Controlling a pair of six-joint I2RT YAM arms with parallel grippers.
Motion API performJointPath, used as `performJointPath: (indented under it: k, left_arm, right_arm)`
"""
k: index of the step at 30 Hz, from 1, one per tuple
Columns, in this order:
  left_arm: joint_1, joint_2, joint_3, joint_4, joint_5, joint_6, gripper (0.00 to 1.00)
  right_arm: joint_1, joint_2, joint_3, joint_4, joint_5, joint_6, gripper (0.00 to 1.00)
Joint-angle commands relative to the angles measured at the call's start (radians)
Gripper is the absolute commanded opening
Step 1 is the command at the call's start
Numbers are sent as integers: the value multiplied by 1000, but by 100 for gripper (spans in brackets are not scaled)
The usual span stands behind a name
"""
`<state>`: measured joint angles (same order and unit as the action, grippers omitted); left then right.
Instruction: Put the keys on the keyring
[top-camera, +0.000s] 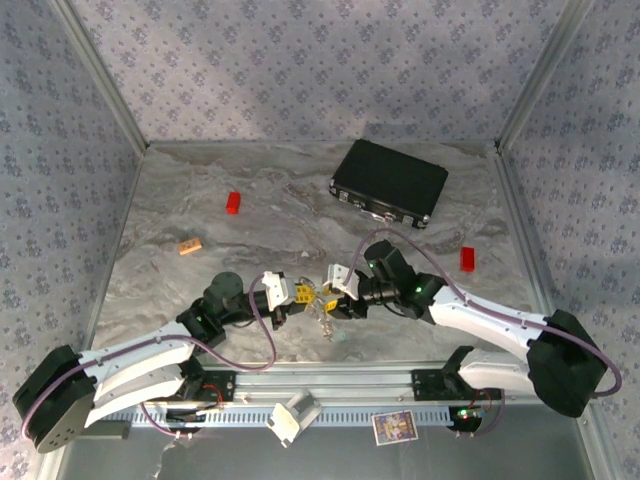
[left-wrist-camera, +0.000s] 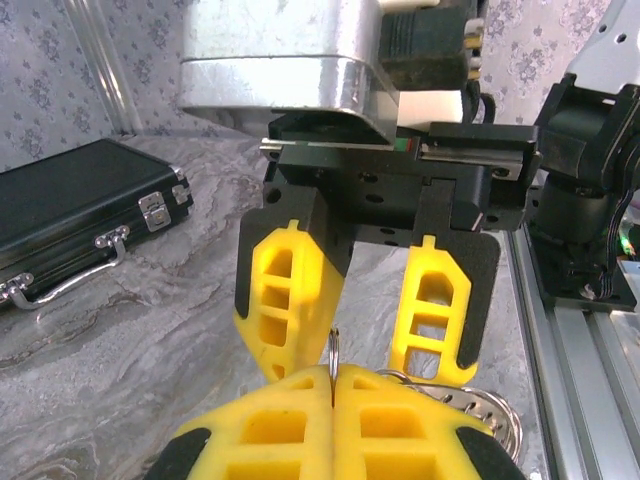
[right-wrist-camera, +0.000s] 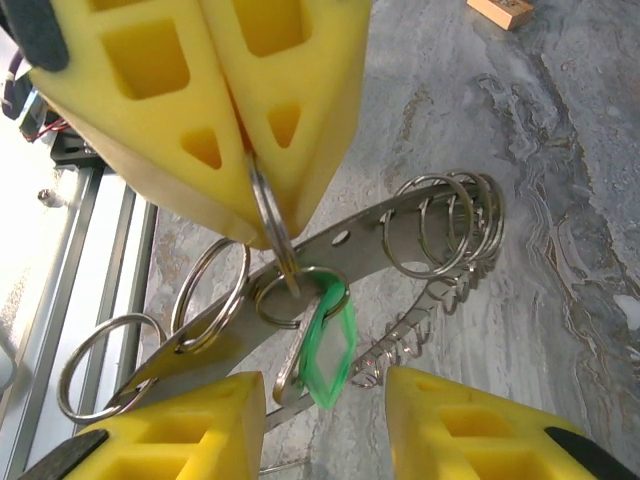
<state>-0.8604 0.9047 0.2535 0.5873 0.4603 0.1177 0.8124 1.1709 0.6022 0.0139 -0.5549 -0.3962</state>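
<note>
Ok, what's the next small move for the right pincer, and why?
Probably close the right pincer. Its jaws stand open around the green-headed key, which seems to hang on the keyring, and the left pincer is shut on one of its small loops, holding it.

two red blocks; one orange block; one black case; one keyring; one green-headed key
</note>
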Motion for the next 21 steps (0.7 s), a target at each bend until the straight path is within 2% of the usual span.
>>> performJointPath:
  k: [1,7,13,21]
  left_arm:
    - [-9,-17,-6,95,24,-19,0]
    - [-9,-25,-8,113,23,-27,0]
    - [-9,-36,-7,84,11,-21,0]
    - [-8,-31,0,47,-21,-5,0]
  right_arm:
    - [8,14,-11,71,-28,33,37]
    - [7,24,-14,104,-5,37,33]
    - [6,3,-12,92,27,27,14]
    - [23,-47,4,43,115,21,3]
